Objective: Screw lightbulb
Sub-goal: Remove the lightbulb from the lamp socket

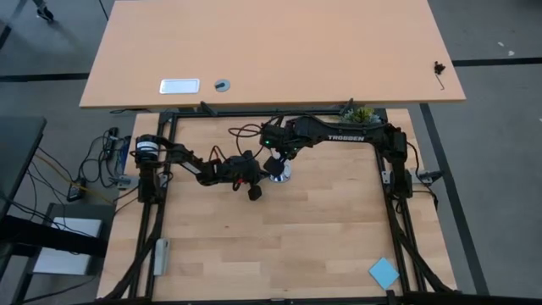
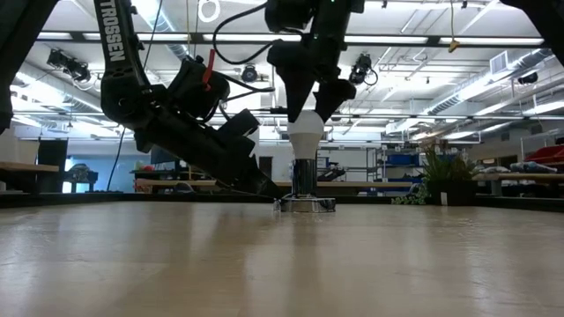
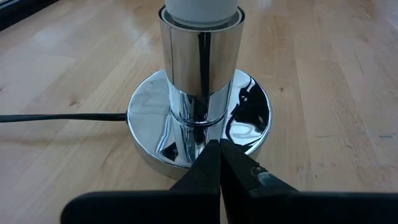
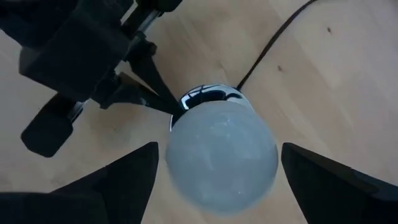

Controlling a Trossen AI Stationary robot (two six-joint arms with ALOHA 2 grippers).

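The white lightbulb [image 2: 307, 132] stands upright with its narrow end in the shiny silver socket [image 3: 199, 62]. The socket's round base [image 3: 249, 112] rests on the table near its middle [image 1: 279, 174], and a black cord [image 3: 62, 117] leads away from it. My right gripper [image 4: 217, 180] hangs above the bulb [image 4: 221, 155], open, with one finger on each side of the bulb's round top and a narrow gap at each. My left gripper [image 3: 221, 152] is shut, low at the table, with its tips at the base; it also shows in the low view [image 2: 273, 199]. My left gripper's shut fingertips [image 3: 211, 155] meet the socket's round base at its rim [image 3: 186, 163]. The fingers slant down from the table's left side. The base lies flat on the table.
A blue square [image 1: 384, 273] lies near the table's near right corner. A grey bar [image 1: 161, 254] lies at the near left edge. A small plant [image 1: 362, 113] stands at the far edge. A second desk [image 1: 271, 51] stands beyond the table.
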